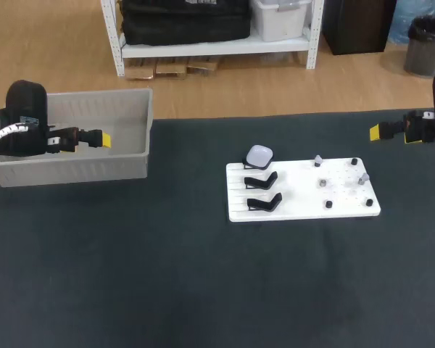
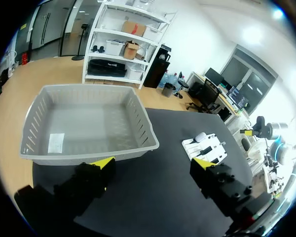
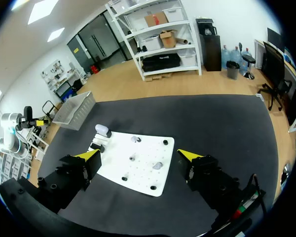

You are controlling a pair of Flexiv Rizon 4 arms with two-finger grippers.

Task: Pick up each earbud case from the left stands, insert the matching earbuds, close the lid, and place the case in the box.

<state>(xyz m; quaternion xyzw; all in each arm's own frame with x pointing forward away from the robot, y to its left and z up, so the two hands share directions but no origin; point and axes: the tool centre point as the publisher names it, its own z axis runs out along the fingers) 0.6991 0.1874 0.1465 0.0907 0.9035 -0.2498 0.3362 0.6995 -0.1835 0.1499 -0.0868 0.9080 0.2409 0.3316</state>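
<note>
The left gripper (image 2: pixel 153 163) is wide open and holds nothing; dark worktop (image 1: pixel 167 290) shows between its two yellow tips. One grey slatted box (image 2: pixel 89 123) lies straight ahead of it, just past the fingertips, with only a pale label on its floor. Well ahead and off to the side of this gripper's right finger sits one white board (image 2: pixel 212 148).

The right gripper (image 3: pixel 138 154) is also spread wide with nothing held. The white board (image 3: pixel 143 148) lies ahead of and beneath it, framed between the two fingers. One earbud case (image 3: pixel 102 130), pale and rounded with its lid shut, rests at the board's far corner, ahead of the right gripper's left finger. The box (image 3: pixel 78 109) is farther off beyond the case.

The head view shows the left gripper (image 1: pixel 101 138) at the box (image 1: pixel 72 170) and the right gripper (image 1: pixel 377 132) well apart from the board (image 1: pixel 304 199). On the board's end nearer the box are three stands (image 1: pixel 262 181). One carries the earbud case (image 1: pixel 259 154); the other two, both black, are empty. The other end of the board holds six small pieces (image 1: pixel 322 183), three pale grey and three black, too small to identify.
</note>
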